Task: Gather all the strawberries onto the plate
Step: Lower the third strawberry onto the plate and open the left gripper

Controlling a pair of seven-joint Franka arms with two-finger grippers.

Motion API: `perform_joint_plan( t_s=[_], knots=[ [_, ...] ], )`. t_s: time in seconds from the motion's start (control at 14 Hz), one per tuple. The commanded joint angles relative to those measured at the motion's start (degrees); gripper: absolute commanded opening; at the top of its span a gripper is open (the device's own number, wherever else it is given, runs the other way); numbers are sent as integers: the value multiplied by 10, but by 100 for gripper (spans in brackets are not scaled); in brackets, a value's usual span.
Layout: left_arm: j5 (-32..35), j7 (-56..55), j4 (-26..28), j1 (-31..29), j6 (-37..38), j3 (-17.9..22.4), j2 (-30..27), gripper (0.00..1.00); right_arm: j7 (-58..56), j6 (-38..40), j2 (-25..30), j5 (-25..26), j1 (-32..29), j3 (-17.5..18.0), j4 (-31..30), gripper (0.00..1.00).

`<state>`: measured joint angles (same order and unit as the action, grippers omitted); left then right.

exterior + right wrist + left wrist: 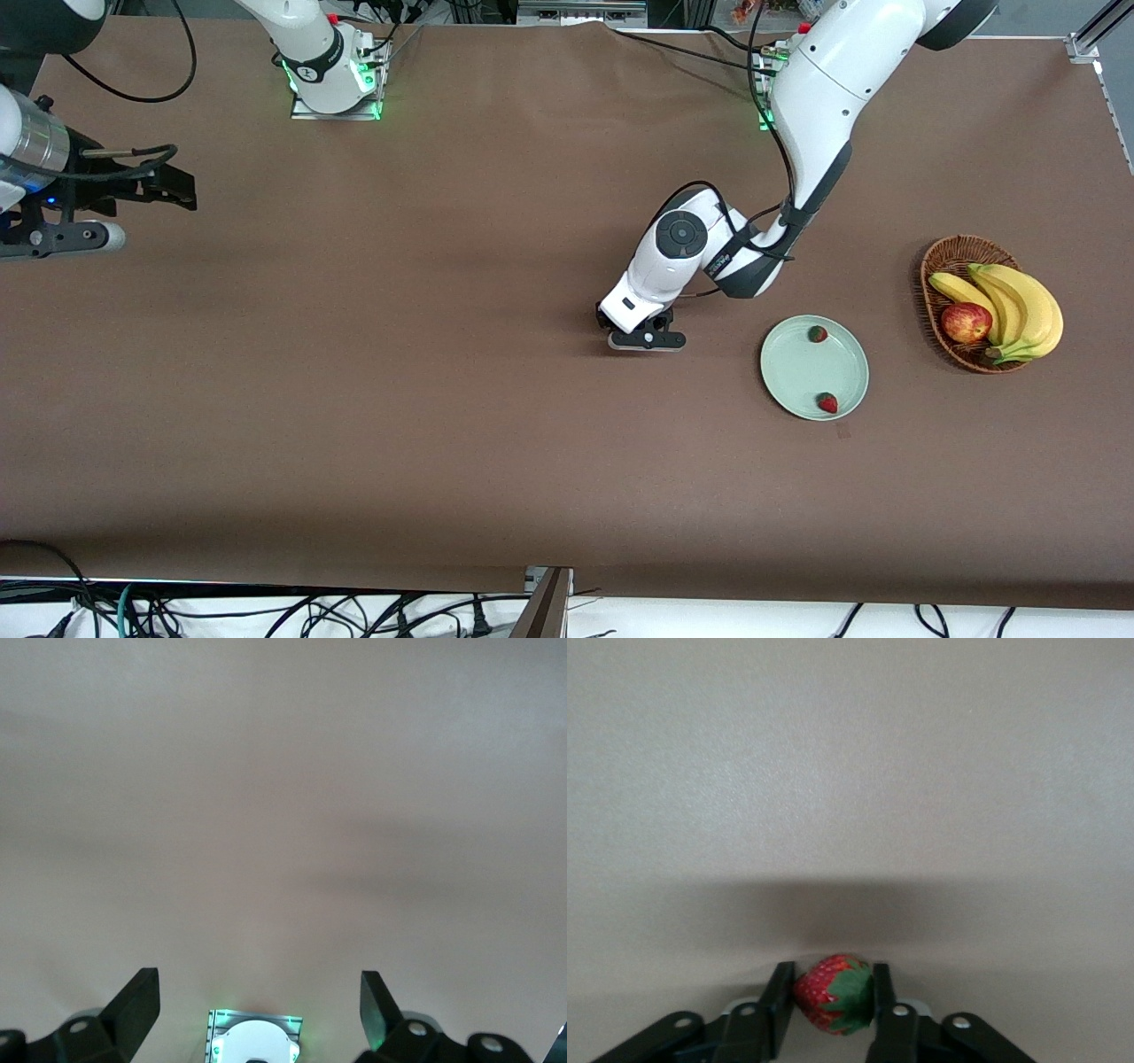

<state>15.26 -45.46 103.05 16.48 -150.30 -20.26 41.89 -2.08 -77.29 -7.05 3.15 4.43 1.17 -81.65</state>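
**Inspector:** Strawberries: two lie on the plate (pixel 780 372), one (pixel 817 333) at the rim's one o'clock, one (pixel 827 403) at five o'clock. The third strawberry (pixel 833 994) sits on the table between the fingers of your left gripper (pixel 647 341), which is low on the brown cloth toward the table's middle, near the plate on the side toward the right arm's end.

**Operator:** Is the grip made?

**Inspector:** The left wrist view shows both pads against the berry's sides, so I record it as clamped on the fruit. Your right gripper (pixel 260 1005) waits with its fingers wide apart and nothing between them, over the right arm's end of the table.

**Operator:** How should I proceed?

**Inspector:** In my judgement, lift straight up before travelling, so the berry does not drag on the cloth. Squeeze no harder: it is a small, rounded cone, bumpy red skin, with a green leafy cap turned toward one finger, and could pivot or slip. Carry it over the plate's bare centre, well apart from the other two, and release low. That plate is smooth, shallow, pale mint with a raised rim, so a dropped berry may roll.
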Motion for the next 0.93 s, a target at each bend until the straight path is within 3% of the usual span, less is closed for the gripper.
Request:
perform_joint_plan(
  t_s=[0.0,0.07,0.14,0.36,0.5,0.86],
  knots=[
    [17,-5,15,-14,-8,-2,-7,8,-11,-9,42,3,-31,9,-21,100],
    [17,-5,13,-21,-1,-3,-19,0,-10,-5,48,3,-34,9,-22,100],
    [17,-2,12,-30,23,-4,-39,0,-9,-12,51,4,-37,9,-31,100],
    [17,56,-35,-49,225,-3,-80,0,0,-7,52,1,-40,13,-33,100],
    [18,175,-71,-76,364,2,-80,0,15,-7,52,-3,-41,23,-33,100],
    [20,493,-86,-200,395,5,-74,3,38,-7,52,-7,-43,26,-33,100]
  ],
)
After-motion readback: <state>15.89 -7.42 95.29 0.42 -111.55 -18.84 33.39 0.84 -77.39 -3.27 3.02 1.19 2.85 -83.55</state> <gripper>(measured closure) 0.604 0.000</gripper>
